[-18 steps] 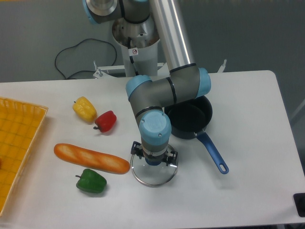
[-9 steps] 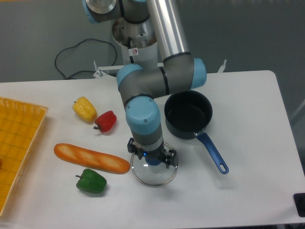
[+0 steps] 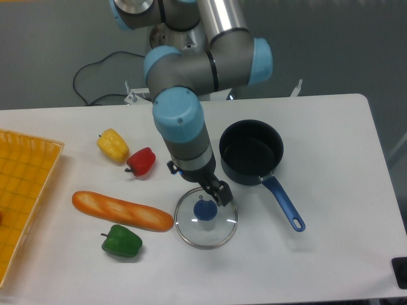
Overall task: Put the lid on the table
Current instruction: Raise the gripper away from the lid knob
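The lid (image 3: 206, 230) lies flat on the white table (image 3: 331, 146), just in front of the dark blue pot (image 3: 251, 154). It is round clear glass with a silver rim, and its blue knob (image 3: 204, 210) shows free. My gripper (image 3: 213, 189) hangs high above and behind the knob, lifted clear of it. Its jaws stand apart and hold nothing.
A baguette (image 3: 121, 211) lies left of the lid, almost touching its rim. A green pepper (image 3: 121, 241) sits in front of it. Red (image 3: 141, 161) and yellow (image 3: 112, 145) peppers lie further back left. A yellow grid tray (image 3: 19, 190) is at the left edge. The pot's blue handle (image 3: 283, 204) points front right.
My gripper has let go of the knob and risen up and back from the lid. The arm has swung left, uncovering the pot. The lid has stayed in place.
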